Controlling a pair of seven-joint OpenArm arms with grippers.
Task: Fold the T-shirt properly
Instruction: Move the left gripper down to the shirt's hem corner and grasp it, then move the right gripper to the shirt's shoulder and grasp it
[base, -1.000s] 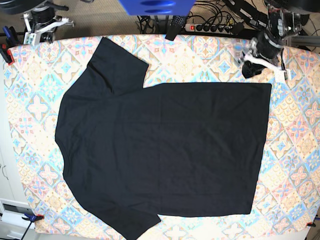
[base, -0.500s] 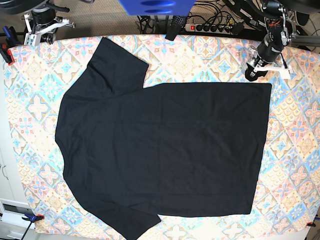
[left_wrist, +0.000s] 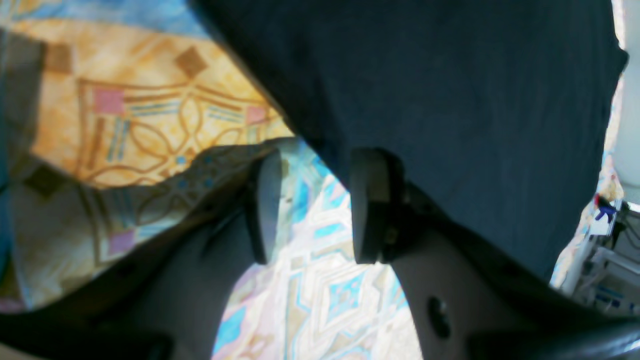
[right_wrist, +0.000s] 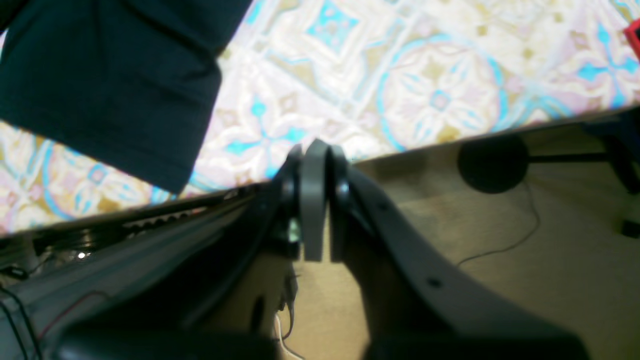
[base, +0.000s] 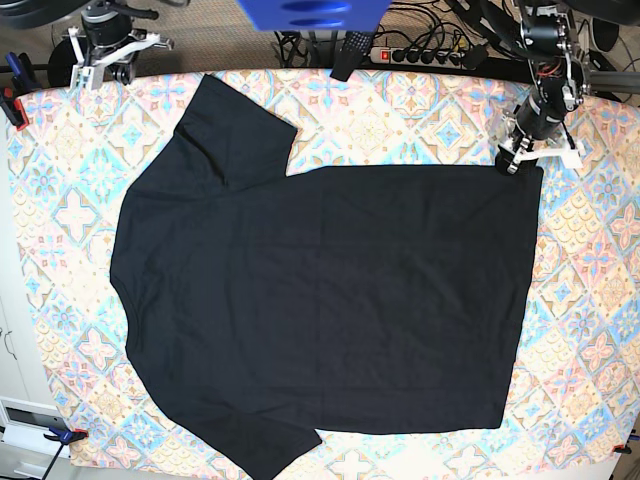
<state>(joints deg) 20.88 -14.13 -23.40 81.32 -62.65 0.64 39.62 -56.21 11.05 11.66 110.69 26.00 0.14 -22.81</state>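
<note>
- The T-shirt (base: 320, 300) lies spread flat on the bench (base: 590, 350), which is covered by a pastel diamond-patterned tablecloth (base: 400, 115). The shirt is the landmark for everything below.
- In the base view the shirt's collar end points toward that picture's left and its straight hem runs down that picture's right side. One short sleeve (base: 240, 125) reaches toward the top edge and the other (base: 265, 445) toward the bottom edge.
- The cloth looks smooth, with only faint creases across the body.
- The left gripper (base: 520, 158) sits right at the shirt's upper hem corner in the base view, at the far edge of the fabric.
- In the left wrist view its two black fingers (left_wrist: 368, 205) are spread, with patterned tablecloth showing in the gap between them. The black hem edge (left_wrist: 310, 142) runs just beyond the fingertips, and one finger stands against the dark cloth. Whether it touches the fabric I cannot tell.
- The right gripper (base: 112, 55) is well away from the shirt, past the bench's far edge beyond the upper sleeve.
- In the right wrist view its fingers (right_wrist: 314, 220) are pressed together with nothing between them, hanging over the bench edge with the floor below. The sleeve's end (right_wrist: 110, 90) lies on the tablecloth at that picture's upper left, clear of the gripper.
- A power strip (base: 425, 52) and cables lie on the floor beyond the shirt's far side.
</note>
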